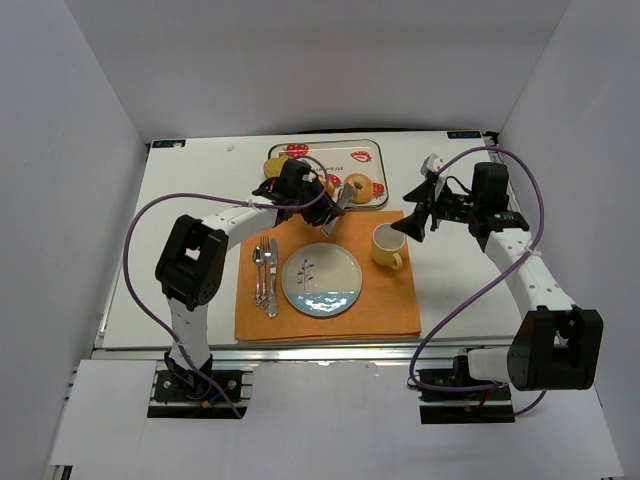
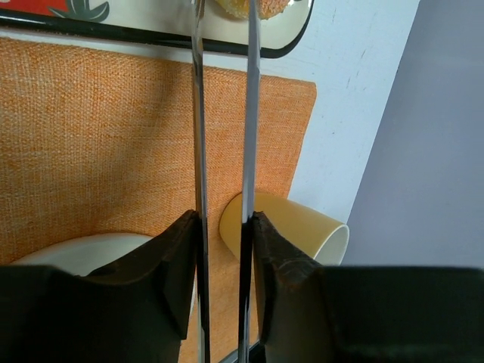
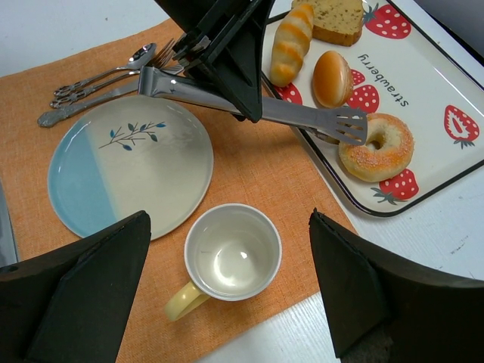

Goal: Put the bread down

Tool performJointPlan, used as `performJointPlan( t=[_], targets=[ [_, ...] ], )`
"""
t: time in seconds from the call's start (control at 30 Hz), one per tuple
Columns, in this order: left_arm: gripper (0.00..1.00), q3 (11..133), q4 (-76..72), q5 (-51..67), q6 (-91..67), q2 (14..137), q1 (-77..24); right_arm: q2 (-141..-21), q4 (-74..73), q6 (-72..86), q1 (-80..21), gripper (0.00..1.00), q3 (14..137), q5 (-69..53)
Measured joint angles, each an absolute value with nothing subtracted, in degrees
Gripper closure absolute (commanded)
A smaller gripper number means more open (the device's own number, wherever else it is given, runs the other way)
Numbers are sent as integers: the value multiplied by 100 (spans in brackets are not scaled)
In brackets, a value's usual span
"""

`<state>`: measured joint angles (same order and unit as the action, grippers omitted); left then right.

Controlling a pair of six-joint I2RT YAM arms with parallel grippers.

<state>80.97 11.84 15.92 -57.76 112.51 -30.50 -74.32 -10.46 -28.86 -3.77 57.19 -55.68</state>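
Note:
The bread point(image 3: 376, 147), a golden-tan ring with a centre hole, lies on the strawberry tray point(image 3: 423, 83); it also shows in the top view point(image 1: 357, 187) and at the top edge of the left wrist view point(image 2: 242, 7). My left gripper point(image 1: 318, 195) point(image 2: 224, 219) is shut on metal tongs point(image 3: 265, 106) point(image 2: 199, 113). The tong arms stand a little apart, their tips at the bread's near edge. My right gripper point(image 1: 415, 215) point(image 3: 229, 218) is open and empty, hovering over the yellow cup point(image 3: 233, 251).
An orange placemat point(image 1: 400, 310) carries a blue-and-white plate point(image 1: 322, 280), cutlery point(image 1: 265, 270) and the cup point(image 1: 388, 245). The tray also holds a round bun point(image 3: 333, 78), a long striped bread point(image 3: 291, 41) and a brown slice point(image 3: 338, 11). White walls enclose the table.

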Motion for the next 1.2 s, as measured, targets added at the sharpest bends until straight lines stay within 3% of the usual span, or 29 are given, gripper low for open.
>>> performJointPlan(
  t=[0.1,0.13,0.23,0.37,0.6,0.8,1.2],
  targets=[
    [73,8097,1133,1612,-5837,11253,-3050,-7432,-1046,-2886,-373,11,5719,-5570],
    [84,8097,1116,1634,-5848,11251,-3050,-7432,-1046,-2886,-373,11,5719,-5570],
    [95,8097,1066,1699,-5872,11251,-3050,-7428,-1046,-2886,-370,11,5719,-5572],
    [100,8097,1050,1715,-5830,11229,-3050,-7428,-1046,-2886,-364,11,5719,-5594],
    [100,8047,1114,1629,-5527,10753,-3050,-7426,-1052,-2891,-338,11,5719,-5614],
    [100,7605,1140,1599,-5325,9616,-3050,-7426,-1063,-2904,-338,11,5721,-5623],
    [100,5083,2493,1756,-5002,6624,-3050,-7428,-1358,-3068,-338,10,5732,-5682]
  ],
)
